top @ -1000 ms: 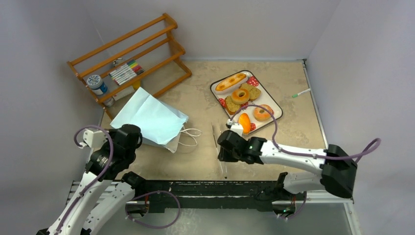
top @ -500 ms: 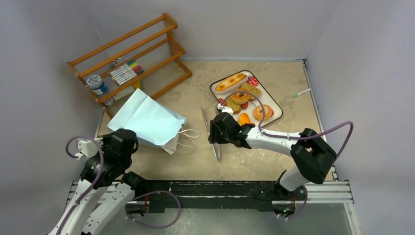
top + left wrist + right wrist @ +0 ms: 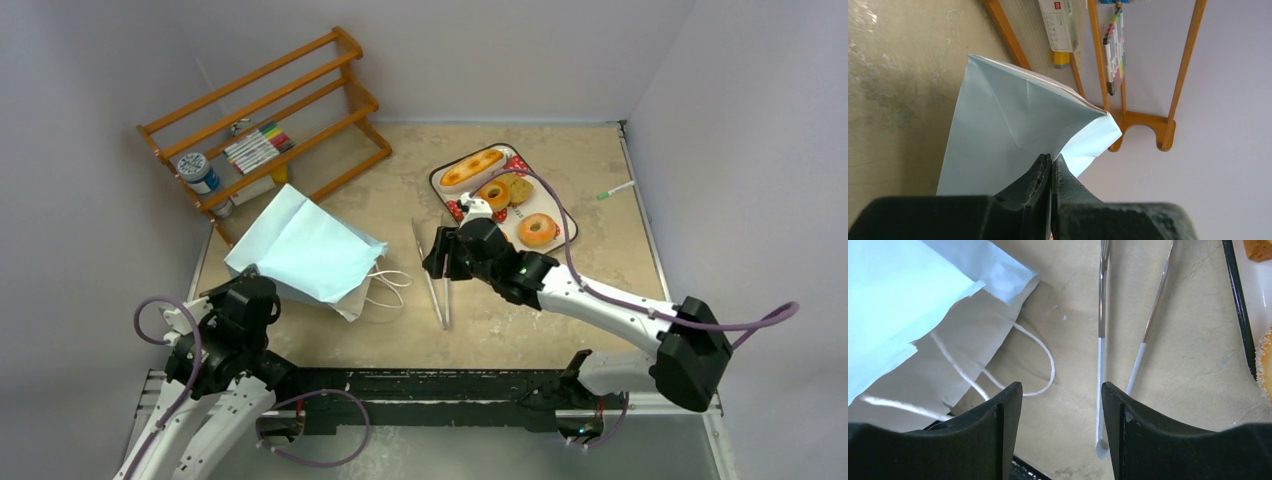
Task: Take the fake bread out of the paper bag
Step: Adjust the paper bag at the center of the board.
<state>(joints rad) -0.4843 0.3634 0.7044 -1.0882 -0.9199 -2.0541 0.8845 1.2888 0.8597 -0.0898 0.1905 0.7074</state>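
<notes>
Nearest us, at 8 o'clock, the left gripper [image 3: 1051, 160] has its fingers pressed together, tips at the near corner of the paper bag [image 3: 305, 245]. We cannot tell whether any paper is pinched. The bag is tilted up at 9 o'clock, with its cord handles [image 3: 385, 283] toward 4 o'clock. Mid-table, the right gripper [image 3: 1062, 387] hangs with its fingers spread and empty above the metal tongs [image 3: 438, 285] on the table. At 1 o'clock we see the fake bread [image 3: 472, 167] resting on the tray [image 3: 436, 178].

The paper bag [image 3: 305, 250] hides its own depths (every view).
</notes>
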